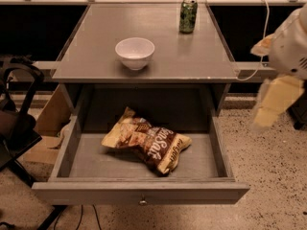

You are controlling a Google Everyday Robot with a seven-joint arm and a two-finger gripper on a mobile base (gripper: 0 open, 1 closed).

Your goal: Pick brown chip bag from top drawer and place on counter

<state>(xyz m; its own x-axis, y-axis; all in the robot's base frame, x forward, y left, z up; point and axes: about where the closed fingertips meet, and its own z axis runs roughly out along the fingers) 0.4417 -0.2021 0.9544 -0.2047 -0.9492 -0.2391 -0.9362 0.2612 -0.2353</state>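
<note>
Down in the pulled-out top drawer [201, 164], the brown chip bag [146, 145] lies flat on the grey bottom, a little left of the middle and slanted, with one tan end toward the back left and the other toward the front right. Its dark middle with white lettering faces up. It touches none of the drawer walls. A small metal knob [142, 202] sits at the centre of the drawer's front panel.

Above, on the desk [192, 56], a white bowl [135, 52] stands upright near the front edge, left of centre. A green can [188, 15] stands upright at the back right, well apart from the bowl.

Off the right side of the desk, the pincer [273, 107] hangs in the air over the speckled floor [268, 176], level with the drawer's back half and well apart from the bag. It holds nothing that can be seen; whether it is open or closed I cannot tell
</note>
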